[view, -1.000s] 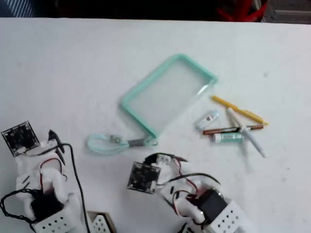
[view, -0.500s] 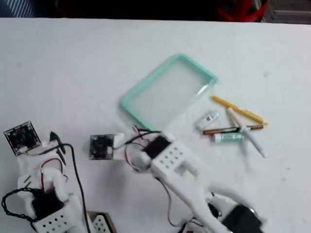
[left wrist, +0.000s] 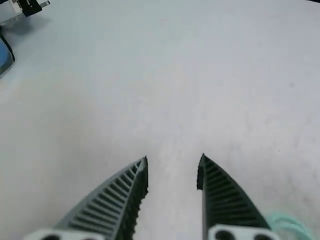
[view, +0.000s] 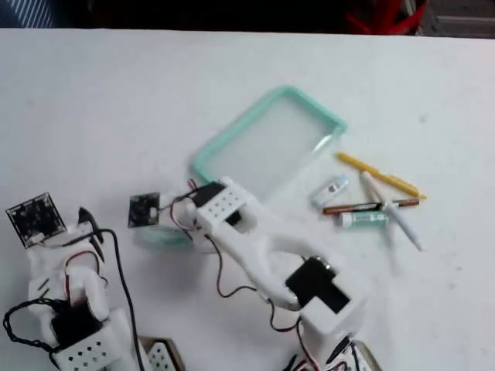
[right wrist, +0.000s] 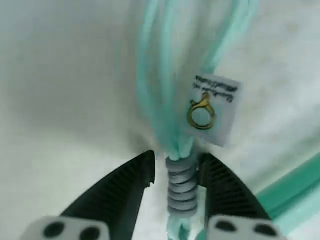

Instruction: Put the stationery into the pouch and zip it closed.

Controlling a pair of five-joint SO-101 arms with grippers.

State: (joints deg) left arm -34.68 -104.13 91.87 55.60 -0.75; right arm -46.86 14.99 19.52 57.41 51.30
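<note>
**White surface, right tool astride the pouch strap**

Across the high view, a white surface (view: pixel 93 100) is carrying a flat translucent pouch with a mint-green rim (view: pixel 267 143), lying at an angle near the middle. Just beside its right corner the stationery is lying in a loose cluster: a yellow pen (view: pixel 379 174), a white pen (view: pixel 390 210), a brown pencil (view: pixel 370 206), a small white oblong item (view: pixel 331 189) and a short white tube with a green band (view: pixel 362 219). The white right arm (view: pixel 263 247) is stretching from the near edge to the pouch's near corner, covering most of the mint-green cord strap (view: pixel 158 236). The left arm (view: pixel 73 309) is sitting folded at the near left corner.

In the left wrist view, the left tool (left wrist: pixel 172 165) is hanging released, its dark ribbed fingers parted over bare surface, with a bit of mint cord near one finger.

In the right wrist view, the right tool (right wrist: pixel 176 159) is sitting astride the strap's grey ribbed collar (right wrist: pixel 181 185), fingers parted to either side and not clenched on it. A small white tag with a gold clasp (right wrist: pixel 210 107) is lying against the cords.
</note>
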